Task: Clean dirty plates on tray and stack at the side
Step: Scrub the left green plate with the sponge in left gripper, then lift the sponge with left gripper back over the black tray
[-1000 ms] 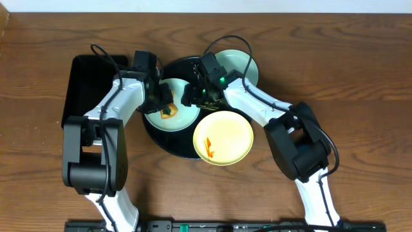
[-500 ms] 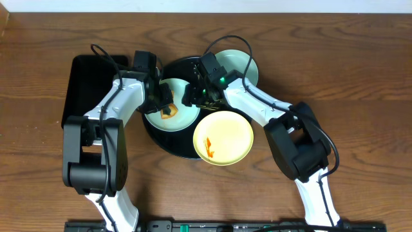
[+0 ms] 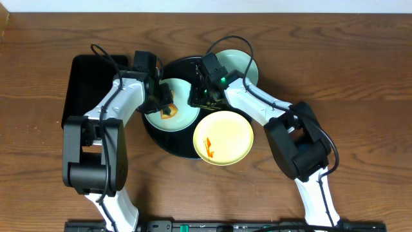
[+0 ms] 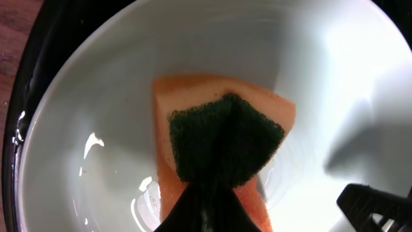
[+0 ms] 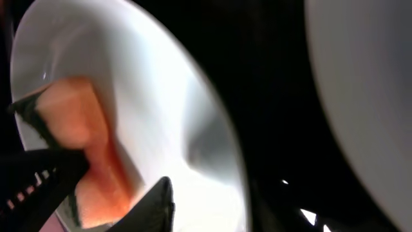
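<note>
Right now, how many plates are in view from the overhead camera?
3. One pale blue-green plate lies on the tray, under a sponge; another blue-green plate at its far right edge; a yellow plate at its near right edge. The arms may hide more.

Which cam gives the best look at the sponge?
Left wrist. The sponge sits mid-frame there: orange body, dark green scrub face, pinched by the left tool inside a pale plate. Overhead shows only a small orange patch at that tool's tip. Right wrist shows a blurred orange edge.
</note>
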